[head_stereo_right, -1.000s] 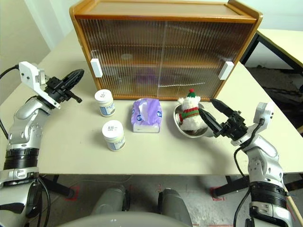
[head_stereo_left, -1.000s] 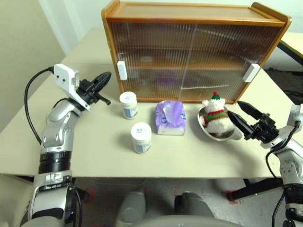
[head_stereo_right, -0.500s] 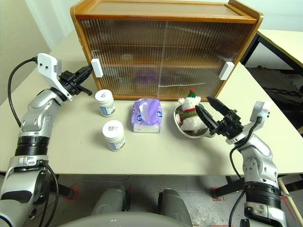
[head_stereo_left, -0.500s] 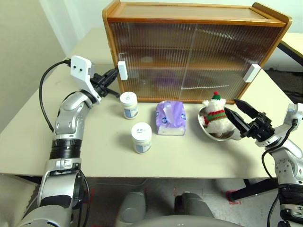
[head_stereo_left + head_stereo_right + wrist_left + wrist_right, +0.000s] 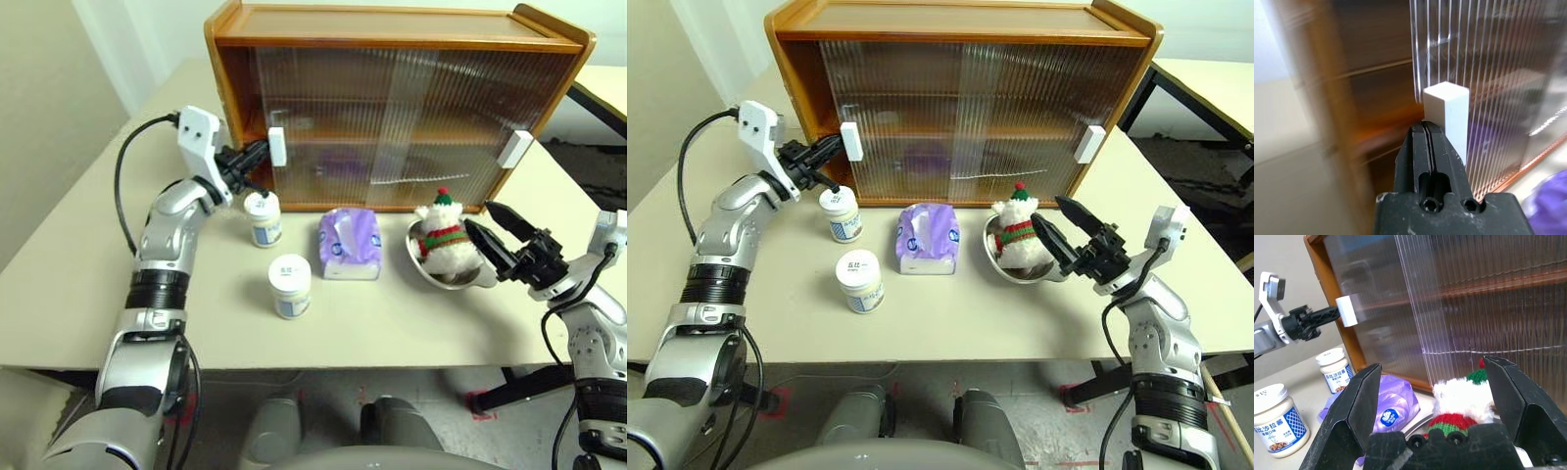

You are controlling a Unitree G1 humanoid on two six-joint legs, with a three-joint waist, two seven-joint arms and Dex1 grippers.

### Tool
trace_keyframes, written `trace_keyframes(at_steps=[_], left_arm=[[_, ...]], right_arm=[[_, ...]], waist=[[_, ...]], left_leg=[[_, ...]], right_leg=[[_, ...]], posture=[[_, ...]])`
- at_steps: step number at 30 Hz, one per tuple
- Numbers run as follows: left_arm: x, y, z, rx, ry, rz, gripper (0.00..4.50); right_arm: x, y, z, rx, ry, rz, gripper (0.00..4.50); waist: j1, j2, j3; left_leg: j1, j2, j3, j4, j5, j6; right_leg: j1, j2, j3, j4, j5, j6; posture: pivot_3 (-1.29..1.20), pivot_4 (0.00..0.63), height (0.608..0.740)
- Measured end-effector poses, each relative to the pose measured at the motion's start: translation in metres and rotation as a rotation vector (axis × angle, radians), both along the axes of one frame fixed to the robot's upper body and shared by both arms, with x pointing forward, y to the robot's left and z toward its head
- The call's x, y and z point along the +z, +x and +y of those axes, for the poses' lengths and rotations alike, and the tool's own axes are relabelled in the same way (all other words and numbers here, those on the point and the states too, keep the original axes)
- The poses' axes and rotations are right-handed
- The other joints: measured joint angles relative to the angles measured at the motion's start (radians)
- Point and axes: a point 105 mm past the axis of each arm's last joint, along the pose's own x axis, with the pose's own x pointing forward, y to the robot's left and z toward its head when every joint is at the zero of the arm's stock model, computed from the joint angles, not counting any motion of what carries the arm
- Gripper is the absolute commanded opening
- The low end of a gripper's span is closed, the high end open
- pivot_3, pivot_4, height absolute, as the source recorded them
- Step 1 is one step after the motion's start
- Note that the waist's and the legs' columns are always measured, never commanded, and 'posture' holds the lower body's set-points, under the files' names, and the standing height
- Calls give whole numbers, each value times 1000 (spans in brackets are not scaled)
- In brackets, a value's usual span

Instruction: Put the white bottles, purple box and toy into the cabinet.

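Note:
The cabinet [image 5: 392, 39] stands at the back of the table. My left gripper [image 5: 263, 150] is shut, with its tips pressed against the white handle [image 5: 278, 147] of the left sliding door; a dark gap shows at the cabinet's left end. In the left wrist view, the handle [image 5: 1447, 115] sits just beyond the closed fingers [image 5: 1420, 147]. Two white bottles [image 5: 263, 217] [image 5: 291, 285] stand in front of the cabinet, left of the purple box [image 5: 350, 243]. The toy [image 5: 446, 243] sits in a metal dish. My right gripper [image 5: 477, 214] is open just to the right of the toy, apart from it.
The shallow metal dish [image 5: 460, 282] under the toy lies at front right. The right door's white handle [image 5: 507, 149] sticks out near the cabinet's right end. Bare tabletop [image 5: 392, 313] runs along the front edge. A dark table leg shows at the far right.
My left gripper moved right to the left door's handle, and the door slid right, opening a gap at the cabinet's left end. The right gripper stayed put.

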Motion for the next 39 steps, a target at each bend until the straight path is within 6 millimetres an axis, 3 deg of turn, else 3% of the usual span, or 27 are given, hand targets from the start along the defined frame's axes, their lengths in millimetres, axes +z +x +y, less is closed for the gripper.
trace_keyframes(at_steps=[17,28,31,34,39], left_arm=[[-18,6,-92,-234,-24,74,51],[-18,7,-104,-260,-11,70,51],[1,1,-95,-267,22,13,51],[24,-12,-85,-286,49,-33,660],[27,-41,-54,-307,55,51,2610]], right_arm=[[2,-14,19,104,-54,-39,4500],[6,-24,50,307,-74,-63,4500],[7,-23,57,327,-75,-58,4500],[13,-21,61,337,-80,-71,4500],[20,-14,68,367,-81,-86,4500]], waist=[[-70,0,0],[-73,0,1],[-78,0,2],[-82,2,2],[-85,3,4]], left_leg=[[0,-1,-1,2,0,0],[-3,-2,-3,10,-1,1],[-3,-1,-3,10,-1,0],[-1,0,-2,9,-1,-1],[1,1,-3,10,-1,0]], right_leg=[[1,1,0,0,0,2],[2,0,-2,0,1,5],[2,0,-1,1,2,6],[2,1,0,2,1,5],[2,1,0,8,-1,2]], posture=[[-7,0,740],[16,0,740],[34,0,740],[60,0,740],[105,0,740]])
